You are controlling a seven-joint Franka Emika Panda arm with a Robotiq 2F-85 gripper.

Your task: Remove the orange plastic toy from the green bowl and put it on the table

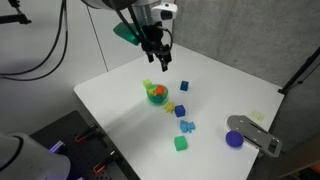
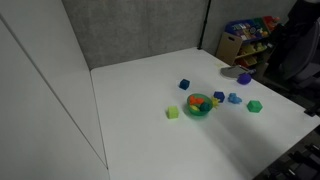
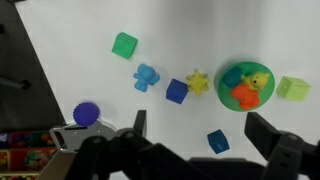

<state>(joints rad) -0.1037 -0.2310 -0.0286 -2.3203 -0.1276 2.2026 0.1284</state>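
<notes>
The green bowl [image 1: 151, 98] stands near the middle of the white table [image 1: 120, 100]. It shows in both exterior views and at the right of the wrist view [image 3: 226, 74]. The orange plastic toy [image 3: 243, 97] lies inside it next to a small yellow toy [image 3: 259, 81]; the orange toy also shows in an exterior view [image 2: 194, 101]. My gripper [image 3: 203, 135] is open and empty. It hangs above the table to the side of the bowl [image 1: 157, 58], apart from it. A dark blue block [image 3: 217, 141] lies on the table between its fingers in the wrist view.
Loose pieces lie around the bowl: a yellow star piece [image 3: 197, 82], a blue block [image 3: 177, 91], a light blue figure [image 3: 147, 77], a green block [image 3: 124, 44], a pale green block [image 3: 292, 88] and a purple disc [image 3: 87, 113]. A grey object [image 1: 255, 135] lies by the disc.
</notes>
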